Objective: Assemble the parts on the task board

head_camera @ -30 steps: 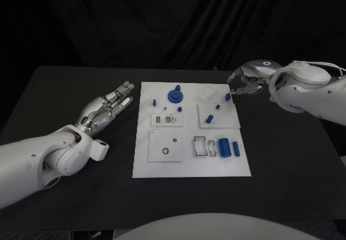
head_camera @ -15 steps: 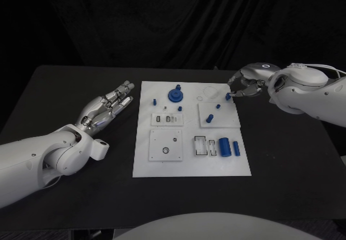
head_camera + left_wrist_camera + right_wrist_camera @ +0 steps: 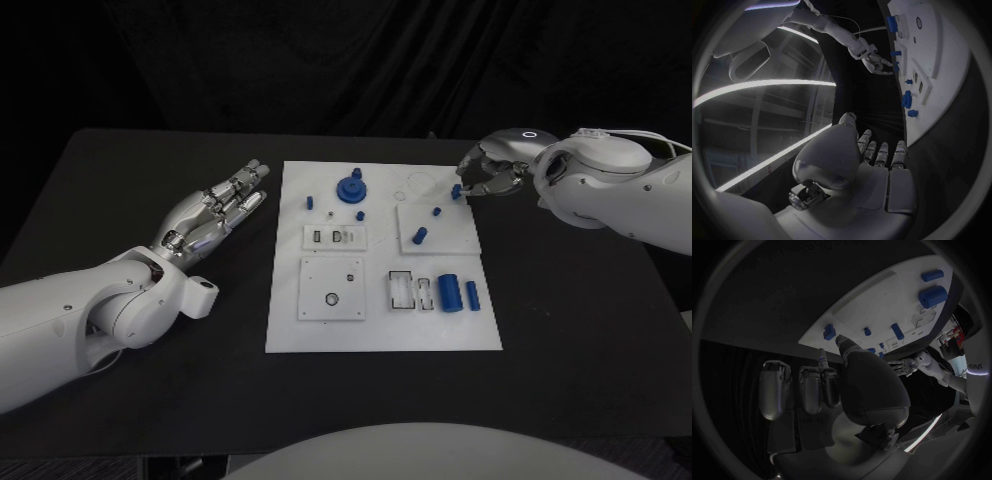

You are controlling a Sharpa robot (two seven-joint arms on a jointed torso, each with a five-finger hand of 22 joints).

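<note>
At the board's (image 3: pixel 382 330) far right corner, the right hand (image 3: pixel 488 175) hangs with fingers curled in toward a small blue peg (image 3: pixel 456 192) at the board's edge. From the head view the fingertips lie against or just beside that peg, which seems to stand upright, but whether they actually pinch it I cannot tell; the right wrist view shows a blue piece (image 3: pixel 829 331) at the board's corner just beyond a fingertip, apparently apart from it. The peg lies from the fingers toward the board's middle, so any grasp would close inward from the right edge, and the right hand is by far the nearer. The left hand (image 3: pixel 214 215) hovers above the table beside the board's left edge, fingers straight and loosely spread, holding nothing, well apart from every part. Other blue parts sit across the board: a tall stacked piece (image 3: pixel 349 189) at the far middle, short pegs (image 3: pixel 420 238) on the raised right panel, and two cylinders (image 3: pixel 450 294) lying lengthwise near the right edge. Most parts look unplaced, so I judge the task early.
</note>
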